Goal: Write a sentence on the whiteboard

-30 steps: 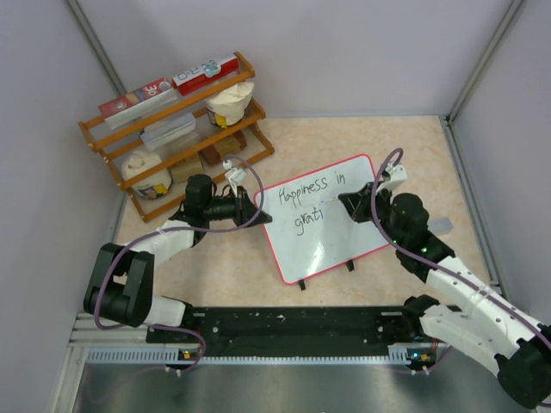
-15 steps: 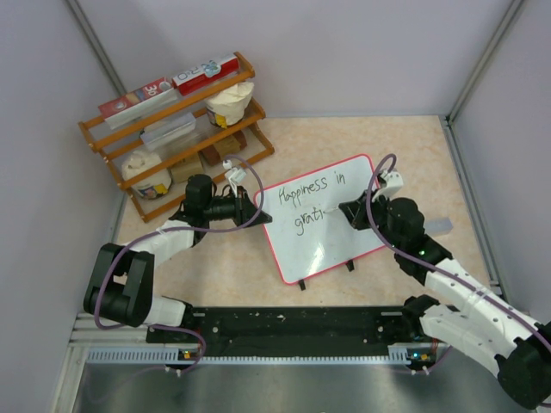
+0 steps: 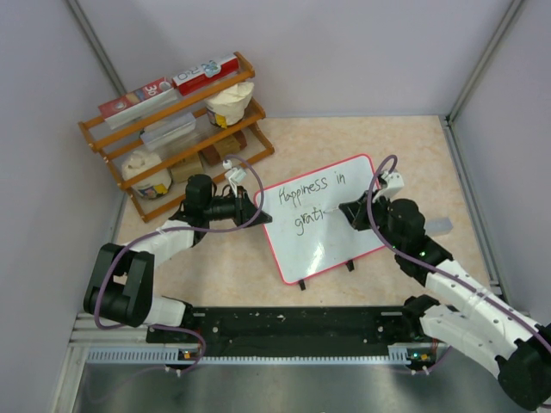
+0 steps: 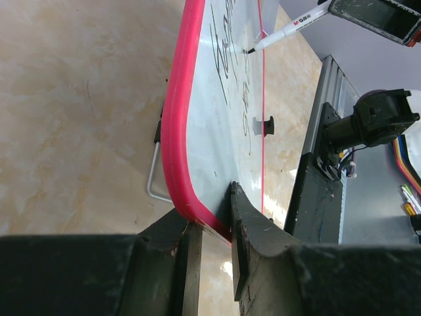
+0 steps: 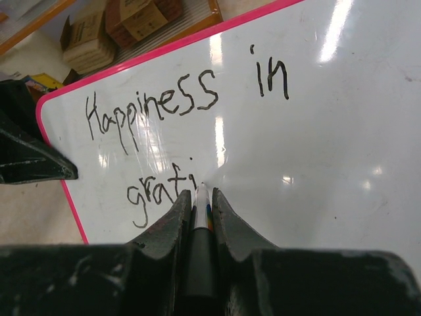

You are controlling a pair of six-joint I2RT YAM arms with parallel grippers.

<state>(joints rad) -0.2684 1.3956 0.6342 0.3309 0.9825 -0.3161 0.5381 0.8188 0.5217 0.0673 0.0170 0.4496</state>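
Marker (image 4: 289,27) (clenched in right tool (image 5: 200,200)) now nearer sentence (image 5: 158,108); left tool (image 4: 209,214) gripping whiteboard (image 3: 334,245).

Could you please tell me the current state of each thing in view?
whiteboard: partly written, left rim clamped.
sentence: unfinished, reads "Happiness in grati".
marker: uncapped, tip on the board after "grati".
left gripper: shut on the whiteboard's rim.
right gripper: shut on the marker.

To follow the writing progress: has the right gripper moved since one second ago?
Yes. The right gripper shifted slightly toward the near edge of the whiteboard.
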